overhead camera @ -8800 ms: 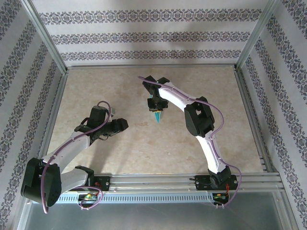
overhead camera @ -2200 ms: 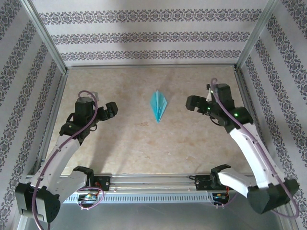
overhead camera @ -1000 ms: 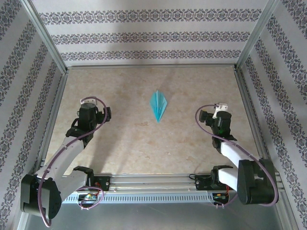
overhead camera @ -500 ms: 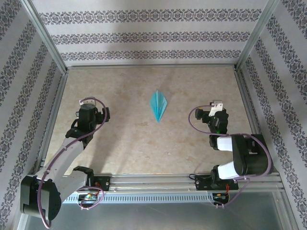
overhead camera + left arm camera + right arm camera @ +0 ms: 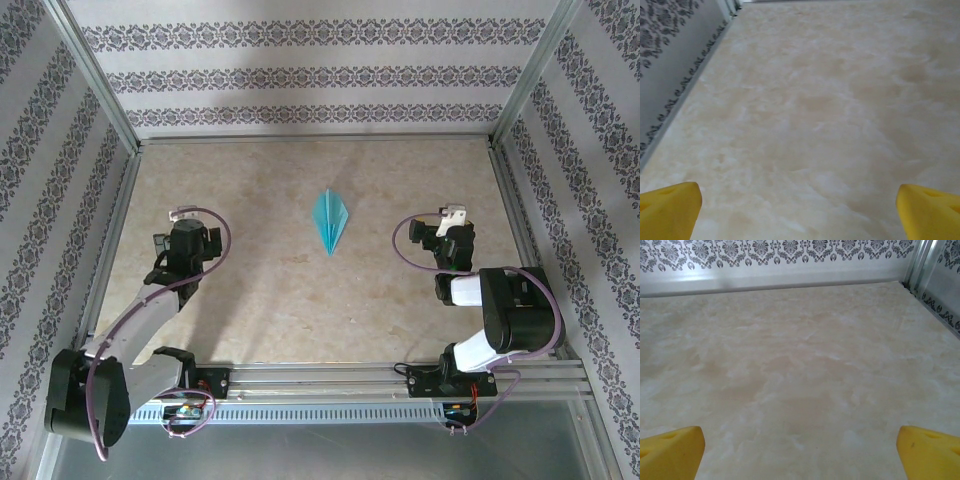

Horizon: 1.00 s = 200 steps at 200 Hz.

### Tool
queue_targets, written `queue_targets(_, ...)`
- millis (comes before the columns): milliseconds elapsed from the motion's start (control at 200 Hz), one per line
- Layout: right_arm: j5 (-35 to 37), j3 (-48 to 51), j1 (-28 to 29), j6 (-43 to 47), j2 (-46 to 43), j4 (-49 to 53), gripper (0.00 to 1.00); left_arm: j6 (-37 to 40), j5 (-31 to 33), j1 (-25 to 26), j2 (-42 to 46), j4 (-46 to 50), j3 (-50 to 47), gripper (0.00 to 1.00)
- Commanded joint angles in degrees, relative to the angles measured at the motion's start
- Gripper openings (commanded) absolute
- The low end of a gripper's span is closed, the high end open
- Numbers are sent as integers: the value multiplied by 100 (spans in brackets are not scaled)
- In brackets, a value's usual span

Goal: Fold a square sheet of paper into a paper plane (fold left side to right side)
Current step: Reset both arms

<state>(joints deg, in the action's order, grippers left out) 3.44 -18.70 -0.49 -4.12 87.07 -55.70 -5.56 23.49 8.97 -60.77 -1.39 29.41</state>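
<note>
On your far left the patterned wall (image 5: 45, 200) runs along the counter (image 5: 280, 300), a marbled beige surface edged by a metal frame (image 5: 112, 230). The left arm (image 5: 150, 310) rises from its base at the near edge, and its wrist sits close to that left side of the counter, well apart from the paper. In the left wrist view, the left fingers (image 5: 670, 210) are spread wide, one yellow pad at each bottom corner with bare counter between them, and they grip nothing. Move toward the middle and you find the paper plane (image 5: 330, 220) lying flat on the counter, touched by neither arm. It is a slim teal-blue dart with a crease down its length. Its broader end faces the back wall (image 5: 320, 80) and its narrow tip points toward the arm bases. It sits roughly between the two wrists, a little farther back than either. To its right, the right arm (image 5: 505, 320) is folded back on itself, with its bulky elbow near the right side of the near edge and its wrist turned toward the far side. In the right wrist view, the right fingers (image 5: 670, 452) are also spread wide and empty — yellow pads at the bottom corners, open counter ahead, and the patterned back wall beyond. The right wall (image 5: 600, 200) closes the scene.
</note>
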Motion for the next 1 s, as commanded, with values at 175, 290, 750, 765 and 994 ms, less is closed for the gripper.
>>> queue_targets(175,116,-65,58,25,21,-28,98,520,257,-80,-411,-1909,-637,100)
queue_targets(290,153,-70,84,41,29,-20,98,548,-3,-86,-513,-3004,-1139,100)
queue_targets(750,156,-64,93,52,22,-11,98,1010,-894,-161,-1250,-4586,-1419,100)
queue_targets(765,158,-64,93,52,25,-11,98,1011,-951,-178,-1297,-4706,-1432,100)
queue_targets(994,159,-66,95,60,29,-1,98,837,-1576,-432,-2354,-6135,-1473,100)
